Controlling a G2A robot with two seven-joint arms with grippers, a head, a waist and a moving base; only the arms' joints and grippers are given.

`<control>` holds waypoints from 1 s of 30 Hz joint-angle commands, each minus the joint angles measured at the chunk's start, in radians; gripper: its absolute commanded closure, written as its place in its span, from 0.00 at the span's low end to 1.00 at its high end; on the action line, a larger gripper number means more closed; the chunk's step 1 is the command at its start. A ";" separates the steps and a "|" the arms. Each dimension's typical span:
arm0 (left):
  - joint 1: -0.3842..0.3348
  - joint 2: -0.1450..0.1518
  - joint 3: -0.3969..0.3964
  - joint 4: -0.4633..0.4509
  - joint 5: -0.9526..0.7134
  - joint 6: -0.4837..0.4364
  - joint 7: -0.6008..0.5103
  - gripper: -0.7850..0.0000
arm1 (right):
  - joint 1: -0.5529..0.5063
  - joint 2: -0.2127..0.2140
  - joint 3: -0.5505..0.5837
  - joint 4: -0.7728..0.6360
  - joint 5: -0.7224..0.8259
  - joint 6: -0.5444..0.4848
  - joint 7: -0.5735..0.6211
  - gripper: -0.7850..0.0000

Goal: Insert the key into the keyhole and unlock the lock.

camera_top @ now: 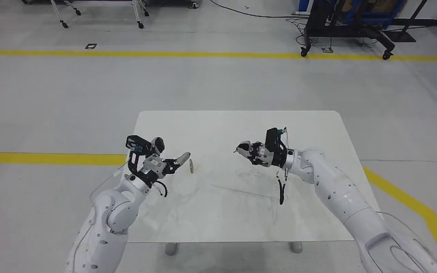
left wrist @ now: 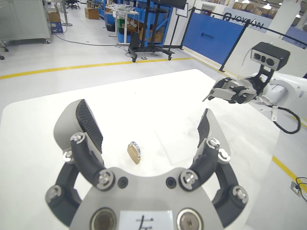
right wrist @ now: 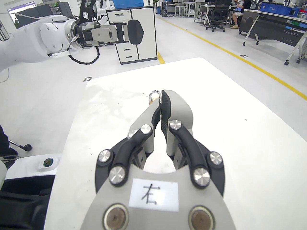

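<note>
- The left pincer (left wrist: 144, 108) is spread wide and holds nothing. Its ribbed pads (left wrist: 90, 123) face each other across an open gap.
- The padlock (left wrist: 134, 153) lies on the white surface (camera_top: 307, 205), not touched by either arm. It has a brass body and a silver shackle. In the left wrist view it appears within the gap between the open fingers, down on the surface.
- In the top view the padlock is just beside the left pincer's tips, at their 4 to 5 o'clock. It is in the left half of the surface.
- The right pincer (right wrist: 160, 96) is pinched narrow, with its pads pressed together. The left wrist view shows a thin metal blade, the key (left wrist: 206, 98), poking out past its tips.
- In the top view the right pincer hangs above the middle of the surface, between 2 and 3 o'clock from the padlock. It points toward the padlock and is well apart from it.
- The two pincers face each other, with the padlock between them and nearer the left one.
</note>
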 commanded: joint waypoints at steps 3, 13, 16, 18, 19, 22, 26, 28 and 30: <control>0.000 0.000 -0.001 0.000 0.008 -0.001 0.000 0.00 | 0.000 0.000 0.000 0.000 -0.004 0.000 0.000 1.00; -0.003 0.000 -0.005 0.060 -0.317 -0.108 -0.067 0.00 | 0.000 0.000 0.000 0.000 -0.004 0.000 0.000 1.00; -0.031 0.003 -0.004 0.116 -0.587 -0.180 -0.189 0.00 | 0.000 0.000 0.000 0.000 -0.004 0.000 0.000 1.00; -0.056 0.007 -0.005 0.151 -0.729 -0.209 -0.280 0.00 | 0.000 0.000 0.000 0.000 -0.004 0.000 0.000 1.00; -0.068 0.009 -0.004 0.169 -0.792 -0.220 -0.323 0.00 | 0.000 0.000 0.000 0.000 -0.004 0.000 0.000 1.00; -0.103 0.016 0.010 0.220 -0.970 -0.251 -0.459 0.00 | -0.020 -0.004 -0.005 -0.017 0.047 0.000 -0.011 1.00; -0.160 0.021 0.050 0.306 -1.200 -0.275 -0.652 0.00 | -0.026 -0.017 -0.059 -0.026 0.243 0.000 -0.009 1.00; -0.192 0.023 0.068 0.360 -1.269 -0.270 -0.723 0.00 | -0.025 -0.027 -0.103 -0.024 0.415 0.000 -0.013 1.00; -0.218 0.020 0.094 0.398 -1.329 -0.263 -0.766 0.00 | -0.025 -0.035 -0.173 -0.039 0.675 0.000 0.021 1.00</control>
